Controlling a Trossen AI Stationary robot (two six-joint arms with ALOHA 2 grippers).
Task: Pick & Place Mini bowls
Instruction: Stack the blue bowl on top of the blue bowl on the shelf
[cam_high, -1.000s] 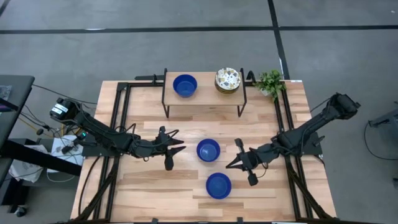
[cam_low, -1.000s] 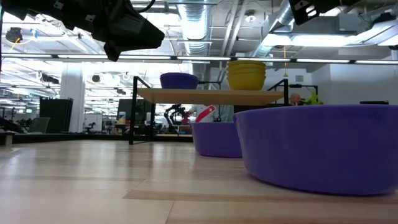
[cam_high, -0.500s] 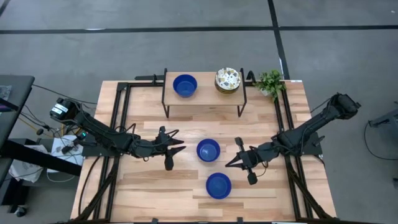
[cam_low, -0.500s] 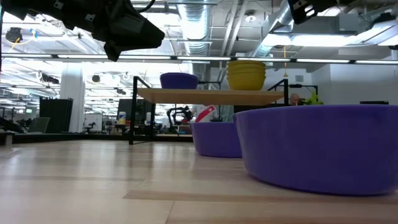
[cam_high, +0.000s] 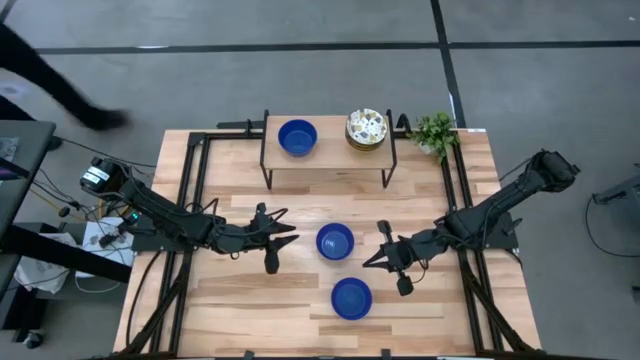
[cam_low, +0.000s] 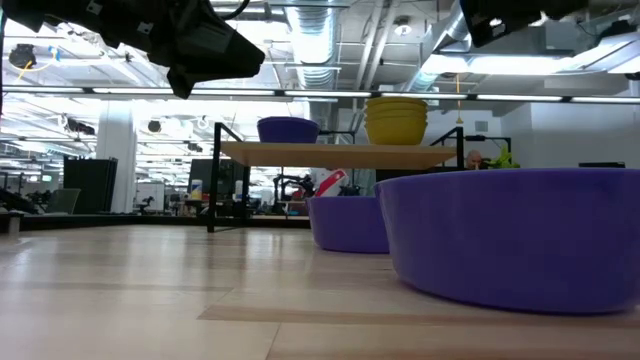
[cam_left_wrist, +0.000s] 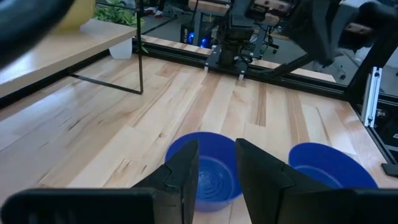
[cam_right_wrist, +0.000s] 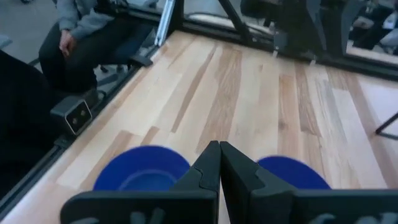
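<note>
Two blue mini bowls (cam_high: 335, 241) (cam_high: 351, 298) are seen on the tabletop (cam_high: 240, 300) between the arms, a third blue bowl (cam_high: 297, 137) and a stack of patterned bowls (cam_high: 366, 129) on the raised shelf (cam_high: 330, 147). The left pincer (cam_high: 293, 235) is held slightly parted beside the middle bowl; the right pincer (cam_high: 368, 264) is closed, holding nothing.

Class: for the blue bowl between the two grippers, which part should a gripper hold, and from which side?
Probably the rim of the middle blue bowl, one finger inside and one outside the thin upright wall. It sits mouth-up, so come from above, at the edge nearest the left gripper.
</note>
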